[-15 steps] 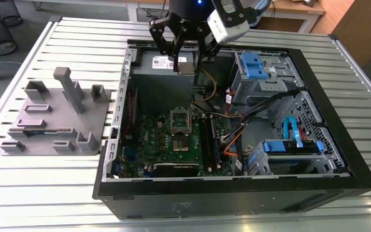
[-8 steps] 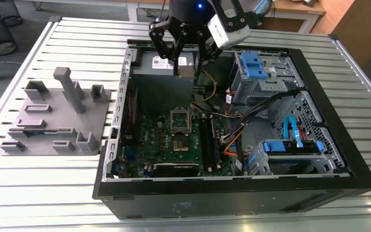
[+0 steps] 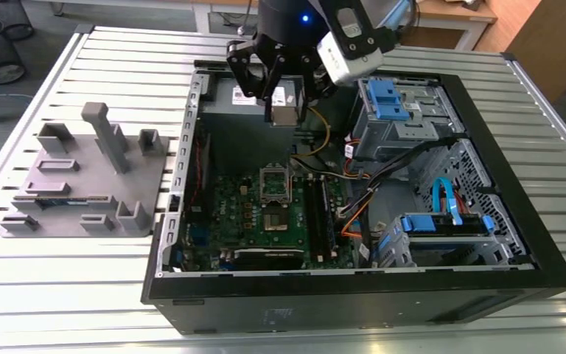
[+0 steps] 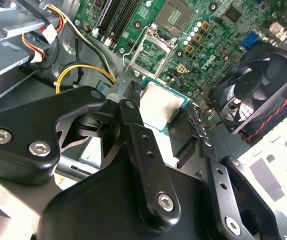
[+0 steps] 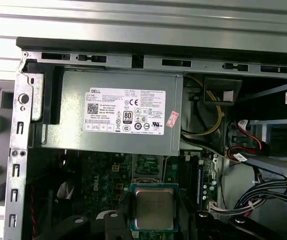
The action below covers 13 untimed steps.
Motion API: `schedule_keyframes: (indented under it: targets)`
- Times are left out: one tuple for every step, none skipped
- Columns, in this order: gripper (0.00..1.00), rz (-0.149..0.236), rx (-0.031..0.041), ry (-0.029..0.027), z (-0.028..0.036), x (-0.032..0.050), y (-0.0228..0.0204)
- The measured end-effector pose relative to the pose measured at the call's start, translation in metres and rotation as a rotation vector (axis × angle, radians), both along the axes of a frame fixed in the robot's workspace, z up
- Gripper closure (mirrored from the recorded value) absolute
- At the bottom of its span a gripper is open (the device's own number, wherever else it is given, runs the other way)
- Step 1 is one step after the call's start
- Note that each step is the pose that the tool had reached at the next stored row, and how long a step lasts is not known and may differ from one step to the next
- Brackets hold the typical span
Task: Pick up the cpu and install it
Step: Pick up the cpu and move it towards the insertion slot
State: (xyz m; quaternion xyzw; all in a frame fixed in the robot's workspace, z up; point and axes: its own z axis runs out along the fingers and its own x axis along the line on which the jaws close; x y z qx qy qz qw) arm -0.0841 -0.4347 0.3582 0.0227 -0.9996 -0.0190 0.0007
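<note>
The cpu [image 3: 285, 114], a small square chip with a silver top and green rim, hangs in the air over the open computer case [image 3: 519, 228]. My gripper [image 3: 283, 103] is shut on it, black fingers [image 4: 133, 100] pressing its opposite edges. Both wrist views show the cpu [image 4: 158, 105] [image 5: 153, 207] level between the fingers. Below it on the green motherboard [image 3: 253, 210] lies the socket [image 3: 278, 219] [image 4: 176, 15]. The socket's silver hollow frame [image 3: 273, 179] [image 4: 151, 52] is flipped open beside it. The cpu is still well above the board, toward the power supply end of the case.
A grey power supply [image 5: 113, 112] fills the case end under the arm. A black fan [image 4: 258, 90], yellow and orange cables [image 4: 83, 70] and blue drive cages [image 3: 391, 96] crowd the case. A grey fixture plate [image 3: 77, 184] sits on the slatted table at the exterior view's left.
</note>
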Motion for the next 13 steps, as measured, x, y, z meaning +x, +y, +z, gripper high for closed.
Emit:
schedule_keyframes:
  targets:
    - [0.53,0.000,0.0001,-0.0001,-0.0006,0.0000,-0.0012]
    - [0.53,-0.001,0.0001,-0.0001,-0.0012,0.0000,-0.0024]
    - [0.53,-0.002,0.0002,-0.0001,-0.0019,0.0000,-0.0035]
    - [0.53,-0.002,0.0001,-0.0001,-0.0026,0.0000,-0.0045]
    - [0.53,-0.003,0.0001,0.0000,-0.0035,0.0000,-0.0056]
    - [0.53,-0.004,0.0002,-0.0001,-0.0044,0.0000,-0.0066]
    - [0.53,-0.005,0.0002,-0.0001,-0.0054,0.0000,-0.0074]
    - [0.53,-0.006,0.0002,-0.0001,-0.0064,0.0000,-0.0080]
    - [0.53,-0.008,0.0002,-0.0001,-0.0074,0.0000,-0.0086]
    - [0.53,-0.010,0.0000,0.0000,-0.0082,0.0000,-0.0093]
    - [0.53,-0.013,-0.0001,0.0001,-0.0091,0.0000,-0.0100]
    - [0.53,-0.016,0.0000,0.0000,-0.0102,0.0000,-0.0108]
    - [0.53,-0.018,0.0000,0.0000,-0.0110,0.0000,-0.0118]
